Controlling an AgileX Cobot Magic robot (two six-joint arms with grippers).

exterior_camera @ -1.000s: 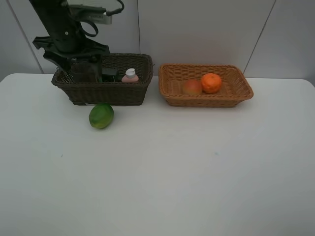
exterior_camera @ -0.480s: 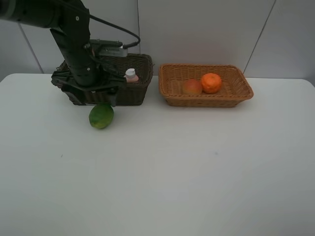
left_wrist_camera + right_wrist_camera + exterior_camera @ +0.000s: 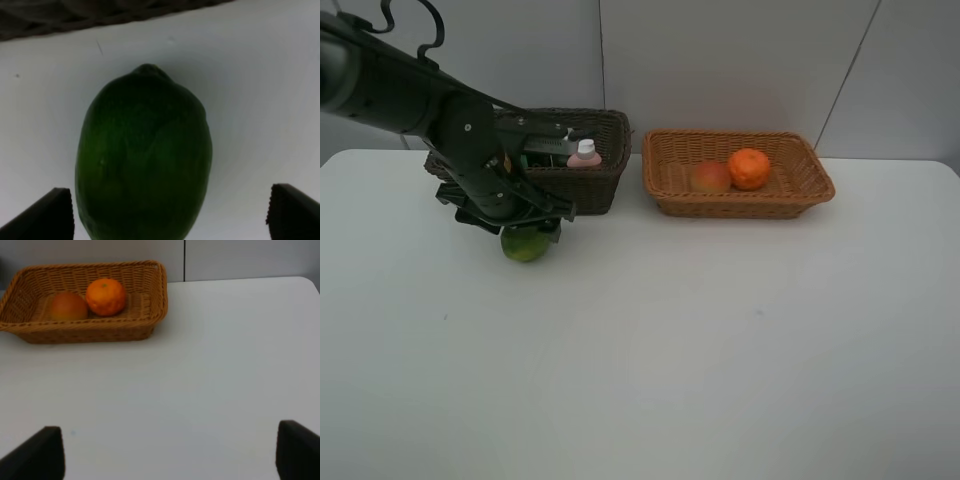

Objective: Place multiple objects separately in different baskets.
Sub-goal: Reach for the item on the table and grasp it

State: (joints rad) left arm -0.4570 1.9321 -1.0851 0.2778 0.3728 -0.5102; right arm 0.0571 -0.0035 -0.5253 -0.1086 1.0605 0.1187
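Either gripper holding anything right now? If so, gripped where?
Nothing held. The left gripper is open, fingertips either side of the green fruit on the table, not closed on it. The right gripper is open over bare table.

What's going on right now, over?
Left gripper open, straddling green fruit on table. Right gripper open, idle. Nothing blocking.

An orange [image 3: 105, 296] touches a peach [image 3: 68, 306] in the tan basket [image 3: 150, 315].
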